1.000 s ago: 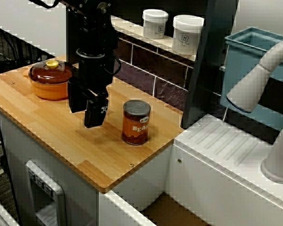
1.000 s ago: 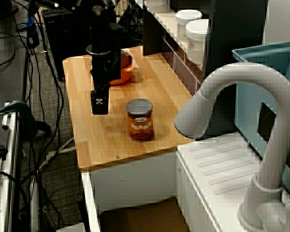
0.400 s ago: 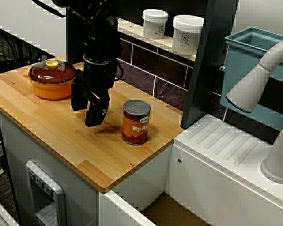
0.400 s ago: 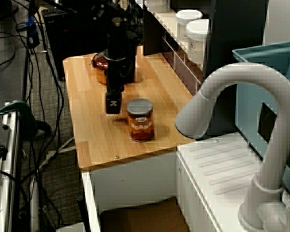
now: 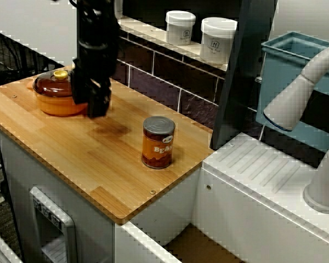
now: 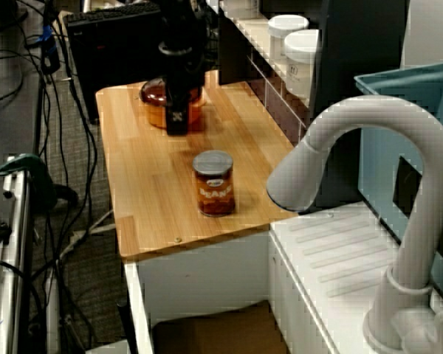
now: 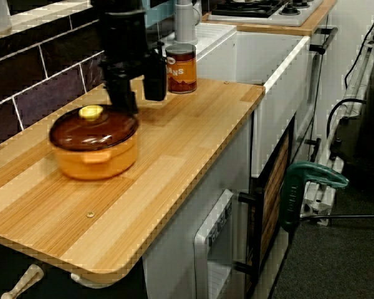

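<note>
Visibly apart and empty, the jaws of the black arm (image 5: 96, 49) hang just beside a lidded round orange pot (image 7: 93, 146); an orange bean tin (image 5: 158, 143) stands well clear of them.

The pot (image 5: 54, 105) is coloured orange, its lid (image 7: 93, 128) a glossy dark brown, topped by a yellow knob (image 7: 91, 112). The fingers (image 7: 154, 80) are black. The can (image 5: 158, 145) is wrapped in a rust-orange label with pale lettering, under a silver top. The counter (image 5: 71, 159) is patterned in light wood strips. Dark purple tiles (image 5: 164, 74) are lined with pale grout.
</note>
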Robot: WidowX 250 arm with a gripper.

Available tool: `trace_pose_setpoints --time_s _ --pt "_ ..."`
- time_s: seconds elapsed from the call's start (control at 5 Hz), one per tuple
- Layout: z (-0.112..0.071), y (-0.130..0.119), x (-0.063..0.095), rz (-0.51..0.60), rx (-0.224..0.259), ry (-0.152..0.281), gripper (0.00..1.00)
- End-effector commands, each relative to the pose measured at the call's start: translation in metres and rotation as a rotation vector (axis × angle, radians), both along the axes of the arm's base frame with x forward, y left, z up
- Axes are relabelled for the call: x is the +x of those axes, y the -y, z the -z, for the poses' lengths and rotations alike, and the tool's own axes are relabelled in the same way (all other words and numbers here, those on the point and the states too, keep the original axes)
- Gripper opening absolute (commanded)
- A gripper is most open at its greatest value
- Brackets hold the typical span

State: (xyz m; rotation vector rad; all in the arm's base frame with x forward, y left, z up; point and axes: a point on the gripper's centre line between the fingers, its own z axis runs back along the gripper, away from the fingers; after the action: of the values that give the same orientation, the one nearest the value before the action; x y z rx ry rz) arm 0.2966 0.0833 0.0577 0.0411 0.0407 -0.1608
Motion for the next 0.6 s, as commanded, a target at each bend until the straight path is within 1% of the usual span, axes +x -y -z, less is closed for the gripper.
trace_pose_setpoints --time_s 0.0,0.2,0.4 --pt "-0.036 -0.029 -0.001 -0.022 -0.056 0.076 1.0" --pt "-0.044 -0.036 0.0 -0.055 -0.082 0.081 1.0" --pt "-0.056 -0.04 -0.001 -0.049 -0.112 0.081 1.0"
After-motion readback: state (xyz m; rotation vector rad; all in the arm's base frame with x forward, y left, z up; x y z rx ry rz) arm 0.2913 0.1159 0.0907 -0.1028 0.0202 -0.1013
